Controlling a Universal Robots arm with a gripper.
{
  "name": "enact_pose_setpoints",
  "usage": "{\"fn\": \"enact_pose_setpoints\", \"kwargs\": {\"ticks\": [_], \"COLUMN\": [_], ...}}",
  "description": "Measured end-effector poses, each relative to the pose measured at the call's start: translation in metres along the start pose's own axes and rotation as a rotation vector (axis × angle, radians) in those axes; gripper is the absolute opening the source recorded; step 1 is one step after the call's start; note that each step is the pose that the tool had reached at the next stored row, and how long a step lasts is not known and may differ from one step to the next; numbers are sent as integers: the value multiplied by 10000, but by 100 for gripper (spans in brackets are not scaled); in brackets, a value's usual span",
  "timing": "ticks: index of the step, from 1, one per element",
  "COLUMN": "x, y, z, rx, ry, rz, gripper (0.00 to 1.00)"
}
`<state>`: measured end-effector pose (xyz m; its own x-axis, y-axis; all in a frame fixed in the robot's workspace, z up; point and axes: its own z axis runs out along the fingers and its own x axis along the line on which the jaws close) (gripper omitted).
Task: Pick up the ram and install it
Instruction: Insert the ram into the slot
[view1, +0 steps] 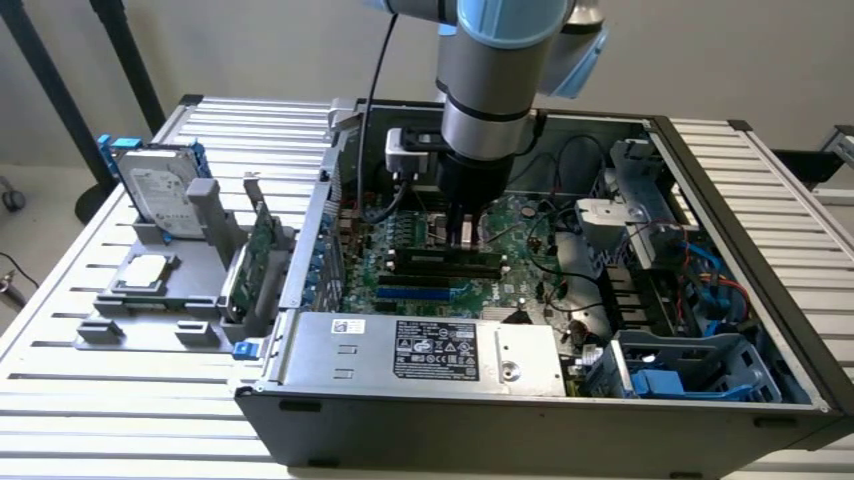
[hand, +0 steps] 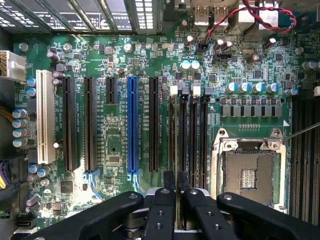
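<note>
pincer: the pincer (hand: 176, 192) is down inside the open computer case (view1: 747, 230), low over the motherboard (hand: 115, 145); its two fingers (hand: 170, 181) stand almost together, clenched on a thin dark edge between them.
ram: the ram (view1: 447, 262), seen in the exterior view, lies as a long dark stick straight under the pincer, in the memory slots (hand: 187, 135); I judge it already at or in a slot, though how deep it sits I cannot tell.
key relation: the ram is directly below the pincer and held edge-on between the fingers; its long axis runs along the memory slots, parallel to them, so any push goes straight down toward the motherboard.
slots: four narrow memory slots lie side by side, just beside the processor socket (hand: 248, 167); the fingers line up with one of the middle ones.
processor socket: open and bare, with a metal frame, just beside the memory slots on the side away from the blue slot (hand: 132, 125).
expansion slots: black ones and the blue slot run parallel to the memory slots, on the far side from the processor socket.
in the way: loose black cables (view1: 567, 220) hang near the arm, apart from the pincer; nothing lies across the memory slots.
outside the case: a hard drive (view1: 163, 195), a green card (view1: 254, 265) and a small square chip (view1: 144, 270) stand in a grey holder on the desk (view1: 120, 400), at the exterior view's left of the computer case.
</note>
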<state>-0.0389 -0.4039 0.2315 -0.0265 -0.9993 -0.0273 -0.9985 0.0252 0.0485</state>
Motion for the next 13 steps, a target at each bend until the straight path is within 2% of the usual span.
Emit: {"fn": "enact_pose_setpoints", "kwargs": {"ticks": [13], "x": [-4], "y": [-12], "z": [14], "rx": [0], "ry": [-1], "rz": [0], "gripper": [14]}}
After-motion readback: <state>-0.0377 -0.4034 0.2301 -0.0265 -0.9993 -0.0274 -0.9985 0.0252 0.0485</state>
